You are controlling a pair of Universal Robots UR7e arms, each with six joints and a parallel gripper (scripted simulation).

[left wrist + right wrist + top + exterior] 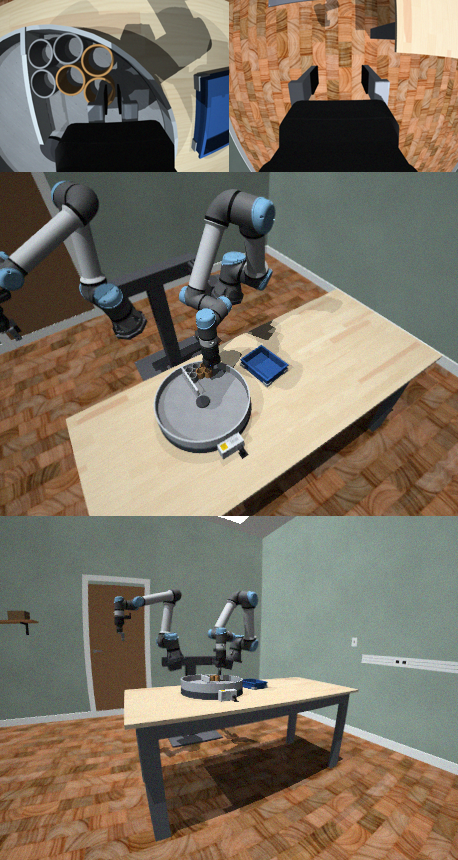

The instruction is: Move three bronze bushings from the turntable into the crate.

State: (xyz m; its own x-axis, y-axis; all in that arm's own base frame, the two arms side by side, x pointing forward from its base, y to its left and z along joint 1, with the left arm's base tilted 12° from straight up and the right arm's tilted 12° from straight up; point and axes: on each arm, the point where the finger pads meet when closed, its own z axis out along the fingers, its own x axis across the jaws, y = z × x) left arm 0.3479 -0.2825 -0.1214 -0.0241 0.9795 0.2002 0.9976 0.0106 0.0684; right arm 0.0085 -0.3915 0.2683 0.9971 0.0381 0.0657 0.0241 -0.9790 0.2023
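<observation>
Three bronze bushings (61, 86) (87, 62) (90, 92) stand upright and close together on the grey turntable (202, 434) (200, 688) (11, 92). Several grey bushings (35, 53) stand beside them. My left gripper (212, 369) (220, 672) (112, 93) is partly open and empty at the nearest bronze bushing. That bushing's right wall shows between the two fingers; I cannot tell how deep the fingertips reach. The blue crate (256, 371) (254, 685) (201, 118) looks empty and level between its corner guides (197, 82). My right gripper (339, 74) (123, 637) is wide open and empty, away from the table.
A white divider (191, 381) (28, 96) runs along the grey bushings, and the turntable's raised rim (174, 129) stands between the left gripper and the crate. A control box (231, 445) (228, 695) sits at the turntable's front. A dark hub (202, 401) marks its centre.
</observation>
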